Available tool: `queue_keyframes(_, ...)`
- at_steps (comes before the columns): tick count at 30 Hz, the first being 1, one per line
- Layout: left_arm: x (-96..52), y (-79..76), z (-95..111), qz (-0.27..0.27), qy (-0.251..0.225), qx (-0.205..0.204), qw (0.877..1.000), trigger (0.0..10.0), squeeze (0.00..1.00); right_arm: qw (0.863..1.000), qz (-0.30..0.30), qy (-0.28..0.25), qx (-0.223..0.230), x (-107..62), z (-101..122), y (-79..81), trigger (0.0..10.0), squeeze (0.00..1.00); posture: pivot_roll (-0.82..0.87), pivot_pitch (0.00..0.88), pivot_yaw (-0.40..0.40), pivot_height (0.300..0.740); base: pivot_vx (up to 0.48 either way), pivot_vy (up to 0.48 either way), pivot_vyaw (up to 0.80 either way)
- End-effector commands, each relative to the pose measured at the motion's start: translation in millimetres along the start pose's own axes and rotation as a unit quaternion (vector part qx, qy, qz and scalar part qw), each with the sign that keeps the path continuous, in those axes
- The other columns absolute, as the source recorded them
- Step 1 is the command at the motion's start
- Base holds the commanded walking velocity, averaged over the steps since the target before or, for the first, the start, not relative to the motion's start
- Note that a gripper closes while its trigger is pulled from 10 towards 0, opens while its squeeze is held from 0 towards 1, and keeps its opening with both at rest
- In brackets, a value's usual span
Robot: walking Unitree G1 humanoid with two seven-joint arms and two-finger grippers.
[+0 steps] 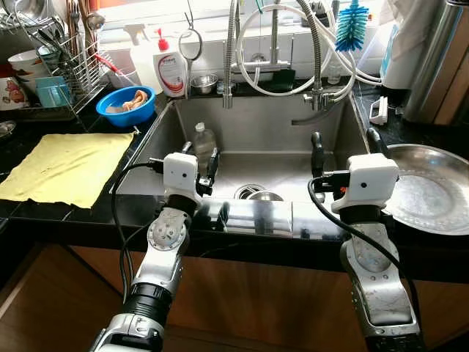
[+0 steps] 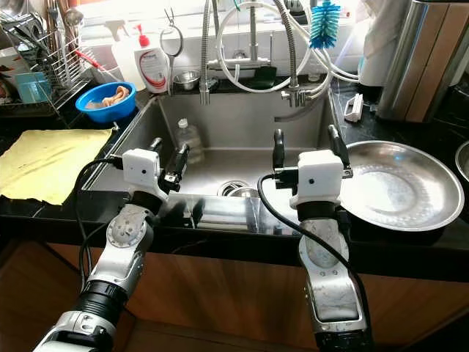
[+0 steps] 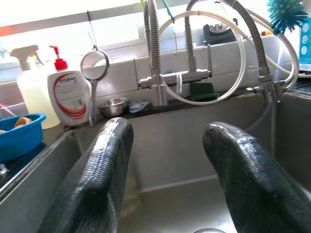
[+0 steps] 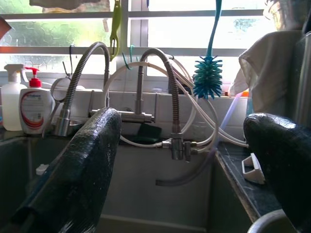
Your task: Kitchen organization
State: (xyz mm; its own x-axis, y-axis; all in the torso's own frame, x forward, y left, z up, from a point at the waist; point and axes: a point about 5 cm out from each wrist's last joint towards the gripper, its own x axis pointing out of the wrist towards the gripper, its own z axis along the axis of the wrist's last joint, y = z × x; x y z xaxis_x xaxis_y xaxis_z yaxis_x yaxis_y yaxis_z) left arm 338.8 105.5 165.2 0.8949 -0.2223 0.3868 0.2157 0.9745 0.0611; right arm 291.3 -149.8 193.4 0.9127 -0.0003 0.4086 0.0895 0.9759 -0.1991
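Note:
A steel sink lies straight ahead, and a clear plastic bottle stands in its left half. My left gripper hovers open over the sink's front left, just in front of the bottle, nothing between its fingers. My right gripper hangs open over the sink's right edge, beside a large steel plate on the right counter. In the right wrist view its fingers frame the faucet hoses with nothing held.
A yellow cloth lies on the left counter, with a blue bowl and a dish rack behind it. A soap bottle, spray bottle, hanging strainer, small steel bowl and blue brush line the back ledge.

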Motion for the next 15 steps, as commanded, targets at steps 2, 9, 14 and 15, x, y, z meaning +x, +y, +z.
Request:
queue_keyframes(2, 2.0, 6.1, 0, 0.006, 0.000, -0.002, 1.000, 10.0, 0.00, 1.000, 0.012, -0.006, -0.006, 3.3, 3, 7.7, 10.0, 0.00, -0.32, 0.000, 0.160, 0.740, 0.000, 0.326, 0.00)
queue_keyframes(9, 3.2, 6.7, 0, 0.002, 0.002, 0.000, 1.000, 10.0, 0.00, 1.000, -0.009, 0.008, -0.006, 9.4, 0, -2.7, 10.0, 0.00, -0.32, 0.000, 0.162, 0.740, 0.000, 0.324, -0.39)
queue_keyframes(14, 4.3, 6.8, 1, 0.002, -0.002, 0.006, 1.000, 10.0, 0.00, 1.000, -0.010, 0.007, -0.007, 10.1, 0, -2.4, 10.0, 0.00, -0.31, 0.000, 0.158, 0.740, 0.000, 0.129, -0.67)
queue_keyframes(15, 4.6, 6.6, 1, 0.003, -0.002, 0.007, 1.000, 10.0, 0.00, 1.000, -0.011, 0.010, -0.004, 9.7, -1, -2.1, 10.0, 0.00, -0.31, 0.000, 0.156, 0.740, 0.000, 0.000, -0.66)
